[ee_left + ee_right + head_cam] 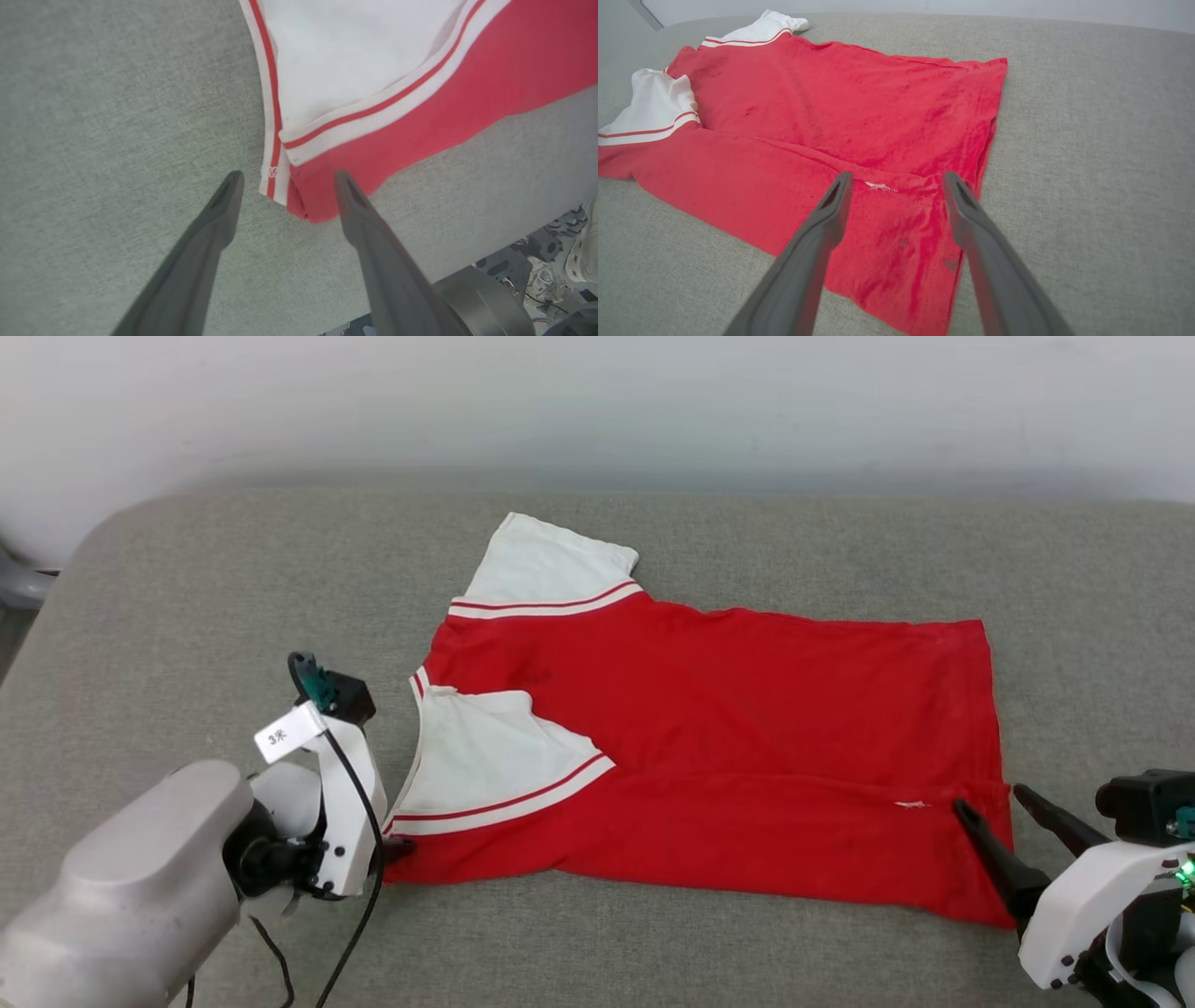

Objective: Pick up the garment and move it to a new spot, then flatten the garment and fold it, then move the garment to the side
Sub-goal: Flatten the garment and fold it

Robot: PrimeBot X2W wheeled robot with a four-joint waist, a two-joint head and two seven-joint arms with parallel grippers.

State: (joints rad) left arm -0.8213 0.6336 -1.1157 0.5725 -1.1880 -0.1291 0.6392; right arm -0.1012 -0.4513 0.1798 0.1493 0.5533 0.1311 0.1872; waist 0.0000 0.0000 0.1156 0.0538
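We see a red garment (747, 728) with white sleeves (485, 756) on a grey cushion (187, 616).
Each sleeve seam carries thin stripes (546, 605), white, red and white, and we notice a small white tag (910, 804) on the red cloth near the hem. The cushion shows a fine woven texture in grey-green, and the wall (597, 401) behind it is a pale off-white. The left gripper (287, 176) and the right gripper (896, 179) both have dark grey fingers (817, 242) and white housings (1074, 901).

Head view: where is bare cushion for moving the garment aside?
Bare cushion left of the garment, behind it and right of it. Crowded at both near corners, where left gripper and right gripper hover open.
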